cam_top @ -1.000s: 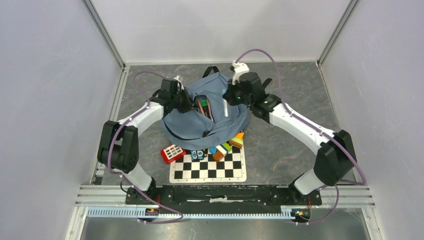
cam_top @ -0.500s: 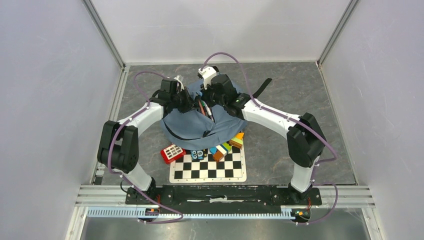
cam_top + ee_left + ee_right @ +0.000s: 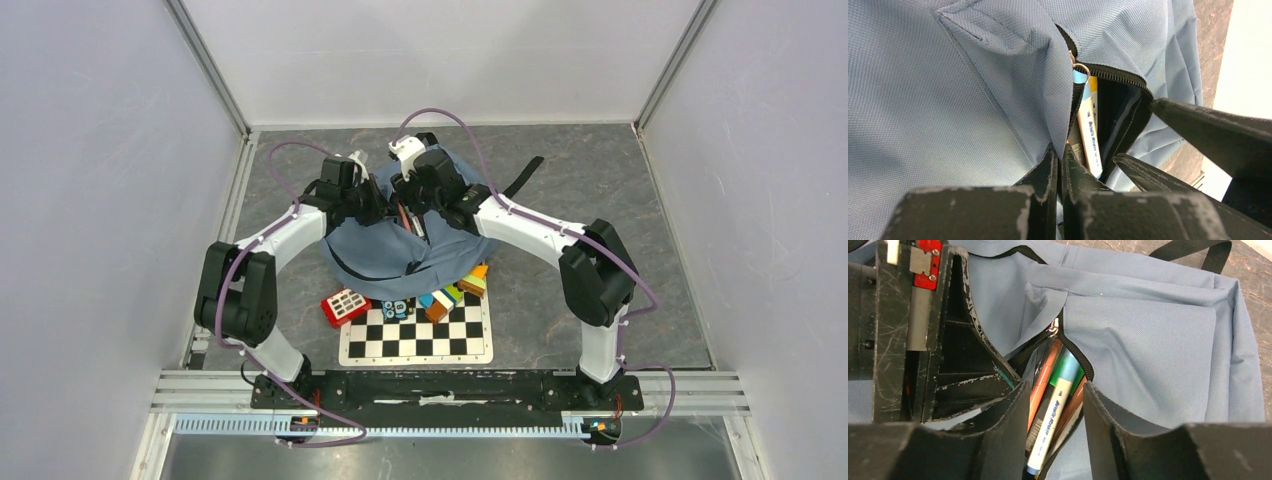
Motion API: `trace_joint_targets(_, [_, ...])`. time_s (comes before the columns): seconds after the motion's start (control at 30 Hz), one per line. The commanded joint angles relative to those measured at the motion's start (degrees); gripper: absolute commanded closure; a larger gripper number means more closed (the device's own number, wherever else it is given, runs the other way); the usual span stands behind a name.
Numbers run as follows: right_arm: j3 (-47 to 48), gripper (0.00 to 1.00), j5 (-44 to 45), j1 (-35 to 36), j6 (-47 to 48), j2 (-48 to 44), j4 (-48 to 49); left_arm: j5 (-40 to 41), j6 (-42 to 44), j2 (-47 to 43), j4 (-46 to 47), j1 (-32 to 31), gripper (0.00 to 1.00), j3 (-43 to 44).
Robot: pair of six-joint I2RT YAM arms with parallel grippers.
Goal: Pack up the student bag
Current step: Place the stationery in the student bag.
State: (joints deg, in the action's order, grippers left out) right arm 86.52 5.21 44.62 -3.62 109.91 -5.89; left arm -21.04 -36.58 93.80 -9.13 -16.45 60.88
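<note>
Top external view has the student bag (image 3: 400, 255) in the middle of the tabletop (image 3: 600, 180), dusty blue and slumped, with its near edge lying over the far side of a chessboard (image 3: 420, 338). One black strap (image 3: 522, 176) trails toward the far right.

On the bag, a pocket (image 3: 1068, 365) with black zipper trim stands open, and a small metal zip ring (image 3: 1054, 327) sits at its top end. Inside the pocket lie a white marker (image 3: 1053, 425) with a teal cap and an orange pen (image 3: 1043, 380) beside it. The marker carries dark blue print along its barrel. One word reads like "Marker"; the rest is too small to read.

The left claw (image 3: 1059, 165) is closed, and the black zipper edge of the pocket runs into the thin gap between its fingers, so it pinches the bag there. The right claw (image 3: 1056, 385) hangs over the pocket mouth with its fingers apart, one on each side of the marker, and grips nothing.

Both arms reach away from their bases with the elbows pushed outward, and their wrists meet over the far half of the bag.

At the near edge of the bag, some coloured blocks (image 3: 455, 290) and a red box with white keys (image 3: 345, 305) lie by the chessboard.
</note>
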Motion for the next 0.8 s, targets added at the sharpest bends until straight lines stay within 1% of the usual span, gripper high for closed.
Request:
trace_joint_targets(0.0, [4.97,0.49,2.21,0.29,-1.71,-3.34,-2.57,-3.68,3.13,-3.51,-2.83,-0.34,0.95,1.75])
trace_joint_targets(0.1, [6.40,0.41,2.11,-0.09,-4.61,-4.94,-4.66,-3.31,3.91,-3.73,-4.19,-0.25,0.87,2.59])
trace_joint_targets(0.17, [7.19,0.37,1.33,-0.93,-8.15,-5.39,-6.25,-3.34,4.35,-4.30,-4.90,-0.25,0.83,3.18])
trace_joint_targets(0.33, [7.47,0.36,-4.54,-3.37,-18.43,-4.75,-6.95,-1.07,5.65,-8.43,-7.08,-0.07,0.67,3.54])
trace_joint_targets(0.4, [8.55,0.39,-6.98,-3.88,-20.99,-3.35,-7.07,-0.29,5.84,-10.16,-8.56,0.23,0.59,3.54])
trace_joint_targets(0.53, [10.21,0.46,-11.07,-4.48,-25.33,-0.47,-7.55,1.16,5.41,-12.45,-11.97,1.38,0.51,3.54])
trace_joint_targets(0.63, [11.12,0.54,-13.38,-4.45,-28.04,1.61,-7.44,2.86,4.28,-13.55,-14.58,2.65,0.39,4.01])
trace_joint_targets(0.77, [10.88,0.59,-14.86,-4.24,-30.19,3.58,-6.88,2.86,1.51,-14.03,-16.56,4.57,0.18,5.48])
